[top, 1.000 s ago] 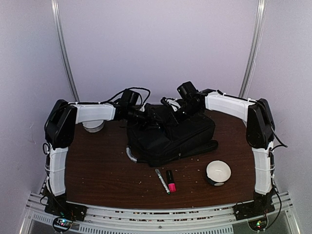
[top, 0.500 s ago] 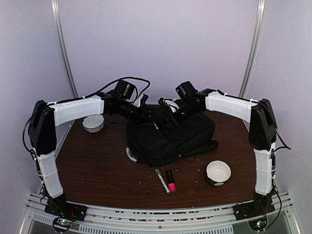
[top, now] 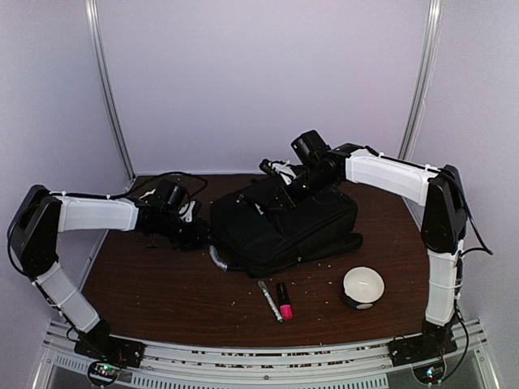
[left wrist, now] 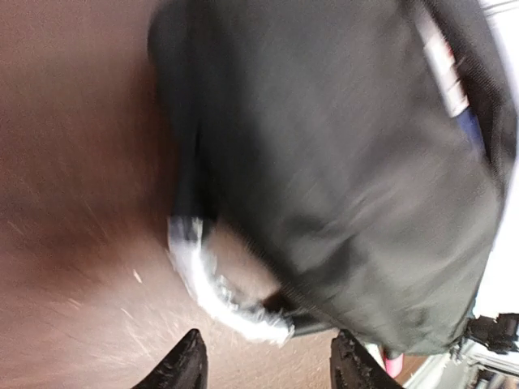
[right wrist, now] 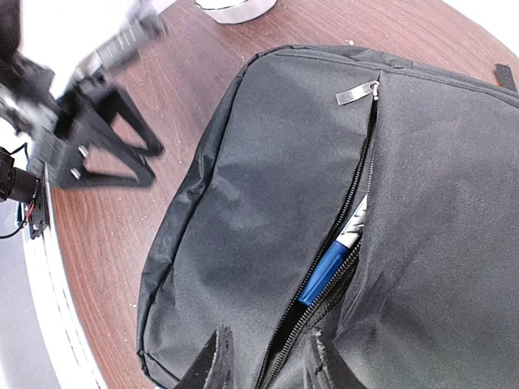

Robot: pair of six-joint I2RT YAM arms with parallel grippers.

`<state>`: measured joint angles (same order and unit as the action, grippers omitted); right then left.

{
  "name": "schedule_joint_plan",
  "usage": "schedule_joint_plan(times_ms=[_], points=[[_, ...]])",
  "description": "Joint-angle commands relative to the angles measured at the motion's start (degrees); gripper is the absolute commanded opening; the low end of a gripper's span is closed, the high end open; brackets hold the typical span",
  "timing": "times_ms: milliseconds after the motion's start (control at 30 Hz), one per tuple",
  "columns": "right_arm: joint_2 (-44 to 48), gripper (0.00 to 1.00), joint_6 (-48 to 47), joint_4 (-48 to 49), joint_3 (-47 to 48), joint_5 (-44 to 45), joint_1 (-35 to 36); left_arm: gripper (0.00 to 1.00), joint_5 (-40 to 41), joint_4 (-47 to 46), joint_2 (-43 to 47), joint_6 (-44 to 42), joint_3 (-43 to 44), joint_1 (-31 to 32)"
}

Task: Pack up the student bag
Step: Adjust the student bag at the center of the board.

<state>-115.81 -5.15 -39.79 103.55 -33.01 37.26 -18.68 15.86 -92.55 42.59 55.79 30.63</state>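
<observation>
1. Brown tabletop [top: 162, 284] carries the student bag [top: 284, 223], which lies flat at the middle rear.
2. Since a second ago the left gripper [left wrist: 269, 339] has swung off the bag's top and down to its left side. Its jaws are parted and empty, near the grey-trimmed handle [left wrist: 211, 284].
3. The right gripper [right wrist: 266, 340], clenched earlier, now hovers over the zip slit with its jaws released.
4. Inside that open pocket lies a blue-and-white pen [right wrist: 332, 259].
</observation>
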Motion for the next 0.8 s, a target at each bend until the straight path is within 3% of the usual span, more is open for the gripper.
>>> schedule_joint_plan(times_ms=[0, 267, 367, 533, 667, 767], points=[[1.14, 0.31, -1.35, -0.88, -0.67, 0.21, 0.27, 0.54, -7.36, -22.49, -1.31, 9.75, -4.27, 0.4], [2.52, 0.31, -1.97, -0.9, -1.84, 0.46, 0.27, 0.54, -9.69, -34.2, -9.35, 15.79, -3.64, 0.44], [2.91, 0.31, -2.11, -0.94, -1.88, 0.76, 0.28, 0.52, -10.8, -34.69, -12.8, 17.59, -1.24, 0.44], [3.47, 0.3, -2.41, -2.14, -1.5, 0.39, 0.36, 0.23, -10.6, -37.84, -13.91, 21.28, -1.06, 0.39], [5.82, 0.24, -6.14, -6.25, -2.91, -0.87, 0.45, 0.02, -6.83, -34.28, -7.96, 17.38, -1.13, 0.7], [10.93, 0.23, -8.3, -6.38, -7.94, -0.34, 0.47, 0.0, -3.12, -33.48, 0.25, 10.21, -0.87, 2.7]])
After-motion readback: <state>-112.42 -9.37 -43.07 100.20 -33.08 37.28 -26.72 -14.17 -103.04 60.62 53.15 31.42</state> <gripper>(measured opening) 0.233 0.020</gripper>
